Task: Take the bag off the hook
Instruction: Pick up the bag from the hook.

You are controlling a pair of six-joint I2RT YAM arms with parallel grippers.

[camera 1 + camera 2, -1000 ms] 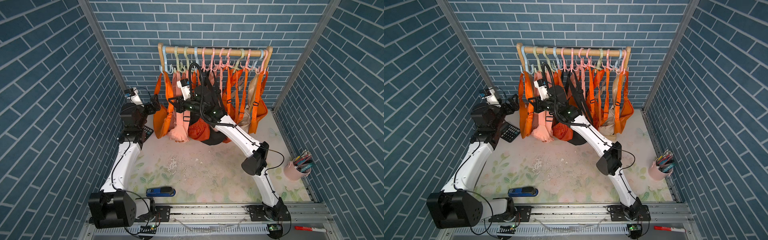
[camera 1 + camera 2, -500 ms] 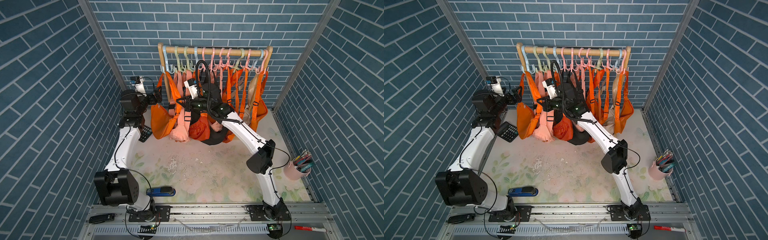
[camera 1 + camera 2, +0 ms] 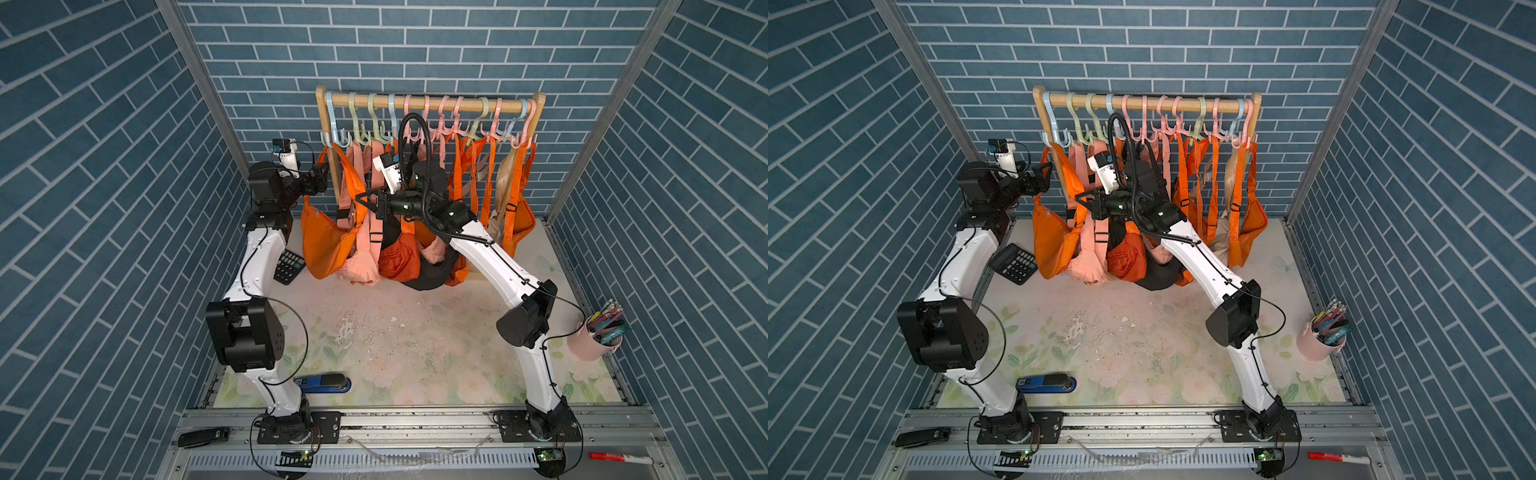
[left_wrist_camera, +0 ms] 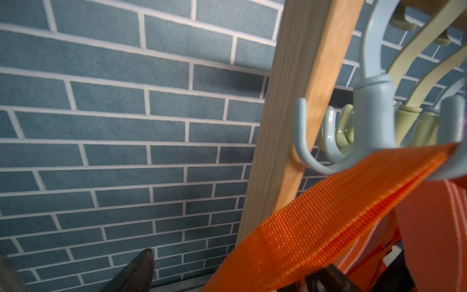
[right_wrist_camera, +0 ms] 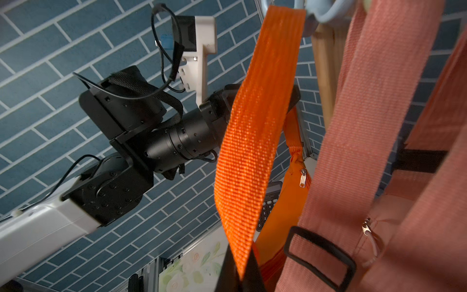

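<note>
An orange bag (image 3: 322, 243) (image 3: 1052, 245) hangs by its orange strap (image 4: 316, 222) (image 5: 252, 151) from the light blue hook (image 3: 334, 137) (image 3: 1055, 139) (image 4: 371, 113) at the rack's left end. My right gripper (image 3: 362, 200) (image 3: 1082, 200) (image 5: 240, 278) is shut on one run of that strap, below the hook. My left gripper (image 3: 322, 176) (image 3: 1045, 171) (image 4: 231, 275) is open beside the wooden post (image 4: 298, 113). The other run of the strap passes between its spread jaws. One finger stands well clear of the strap.
Several more orange, pink and tan bags crowd the wooden rail (image 3: 428, 102) to the right, with a black bag low under my right arm. A calculator (image 3: 289, 266) lies by the left arm. A blue stapler (image 3: 324, 382) and a pink pen cup (image 3: 594, 345) sit nearer the front.
My left arm has risen and swung in to the rack's left post, so its jaws now straddle the strap. My right gripper has lifted slightly with the strap, and the orange bag spread wider.
</note>
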